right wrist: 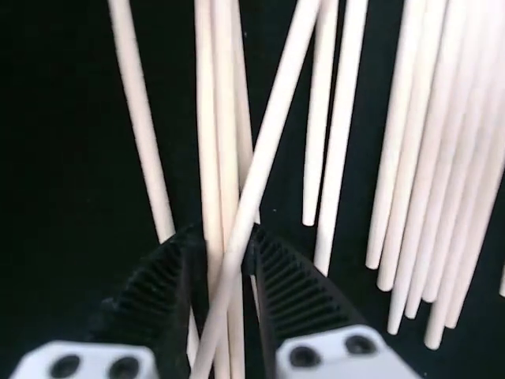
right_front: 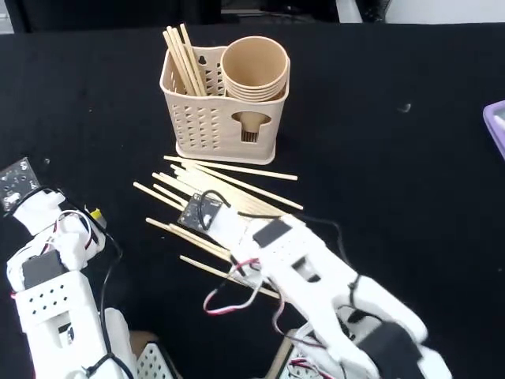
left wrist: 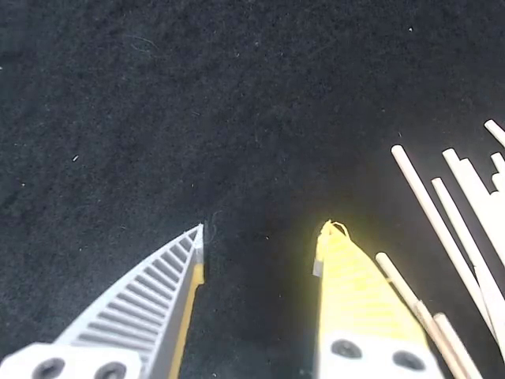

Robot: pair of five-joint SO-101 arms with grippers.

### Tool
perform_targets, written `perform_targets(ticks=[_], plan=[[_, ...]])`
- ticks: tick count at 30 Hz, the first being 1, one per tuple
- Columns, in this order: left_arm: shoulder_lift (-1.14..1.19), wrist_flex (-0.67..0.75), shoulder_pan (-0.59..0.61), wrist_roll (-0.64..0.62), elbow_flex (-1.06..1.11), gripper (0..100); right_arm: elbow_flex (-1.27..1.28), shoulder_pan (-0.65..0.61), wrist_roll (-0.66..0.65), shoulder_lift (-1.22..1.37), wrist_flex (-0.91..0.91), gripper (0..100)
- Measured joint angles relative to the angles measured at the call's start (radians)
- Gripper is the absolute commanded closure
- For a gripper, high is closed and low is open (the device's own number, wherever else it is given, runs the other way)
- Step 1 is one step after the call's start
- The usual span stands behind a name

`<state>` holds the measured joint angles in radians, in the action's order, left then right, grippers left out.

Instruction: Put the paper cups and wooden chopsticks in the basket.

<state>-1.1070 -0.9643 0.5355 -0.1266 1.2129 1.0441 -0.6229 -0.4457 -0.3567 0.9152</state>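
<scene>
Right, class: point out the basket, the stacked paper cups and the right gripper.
basket (right_front: 203, 126): high view, perforated front wall.
stacked paper cups (right_front: 254, 63): high view, inside the top cup.
right gripper (right wrist: 223, 235): right wrist view, between fingertips shut on wooden chopsticks (right wrist: 213, 189).

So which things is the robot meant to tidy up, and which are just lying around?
Part of the job:
- basket
- paper cups, stacked inside it
- upright chopsticks, already in it
- loose chopsticks on the table, a few gripped by the right end effector

Just lying about:
- purple object at the table's edge
</scene>
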Motion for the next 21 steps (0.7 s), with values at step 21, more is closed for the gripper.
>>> perform_targets(ticks=[21], plan=[[0.000, 0.000, 0.000, 0.000, 0.000, 77, -0.163, 0.000, 0.020, 0.163, 0.048, 98.7]])
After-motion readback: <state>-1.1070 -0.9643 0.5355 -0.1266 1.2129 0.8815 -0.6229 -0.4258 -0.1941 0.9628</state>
